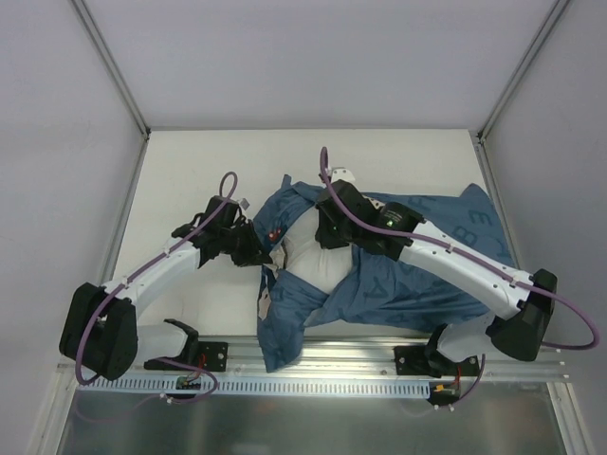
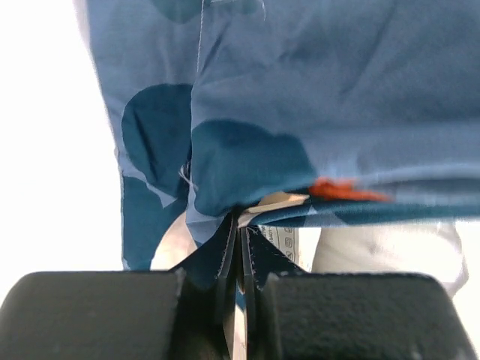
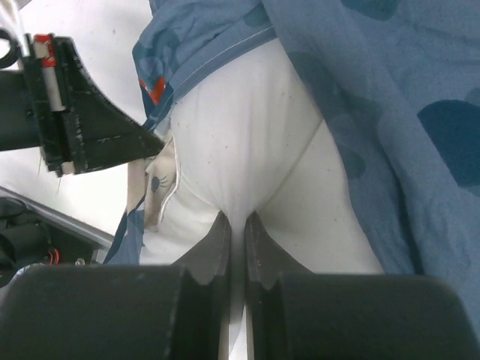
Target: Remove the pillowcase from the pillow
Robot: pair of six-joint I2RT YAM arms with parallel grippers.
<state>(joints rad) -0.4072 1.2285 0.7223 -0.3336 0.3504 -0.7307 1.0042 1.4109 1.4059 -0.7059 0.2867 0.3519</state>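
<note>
The blue printed pillowcase [image 1: 417,284] lies across the table's middle and right, its open end pulled back on the left. The white pillow [image 1: 308,251] bulges out of that opening. My left gripper [image 1: 268,254] is shut on the pillowcase's open edge; in the left wrist view the blue cloth [image 2: 315,97] runs into the pinched jaws, with a white label [image 2: 289,238] beside them. My right gripper [image 1: 322,232] is shut on a pinch of the pillow's white fabric [image 3: 247,150]. In the right wrist view the pillowcase [image 3: 390,97] lies to the right and the left gripper's fingers [image 3: 90,135] to the left.
The white table [image 1: 209,171] has grey walls at both sides and the back. A metal rail [image 1: 313,355] runs along the near edge, between the arm bases. A fold of pillowcase [image 1: 280,332] hangs toward that rail.
</note>
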